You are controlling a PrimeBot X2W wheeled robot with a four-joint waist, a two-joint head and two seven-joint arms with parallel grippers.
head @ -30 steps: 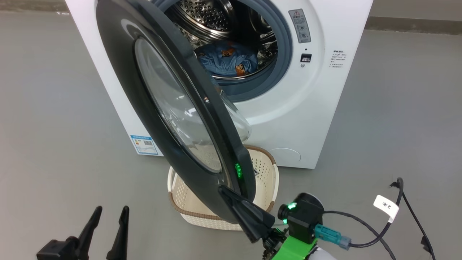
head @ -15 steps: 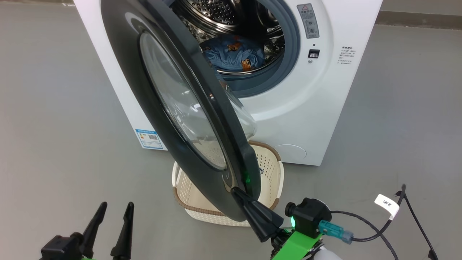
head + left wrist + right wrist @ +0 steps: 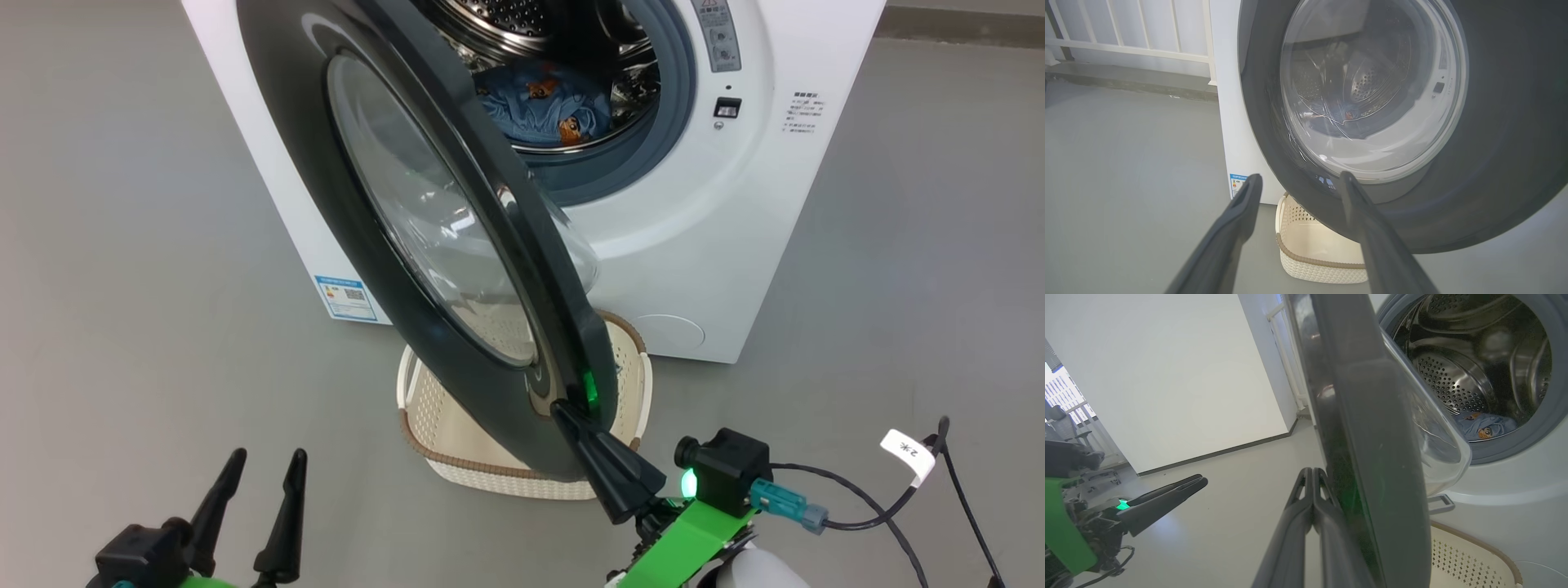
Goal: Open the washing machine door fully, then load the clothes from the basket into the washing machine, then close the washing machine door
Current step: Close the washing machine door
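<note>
Down at the near lower rim of the half-open washing machine door point(image 3: 424, 245), right hand point(image 3: 565, 411) is pinched shut on nothing, tips against that stiff, heavy, slick frame, prob the best shove spot; left hand point(image 3: 268, 454) is wide open, empty.

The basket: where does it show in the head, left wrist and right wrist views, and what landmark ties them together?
Head view: basket lower centre, on the floor, partly hidden behind the washing machine door.
Left wrist view: basket bottom centre, under the door's lower edge.
Right wrist view: basket bottom right corner, right of the door's edge.
Shared landmark: the door's glossy black frame, overlapping the basket in every view.
</note>
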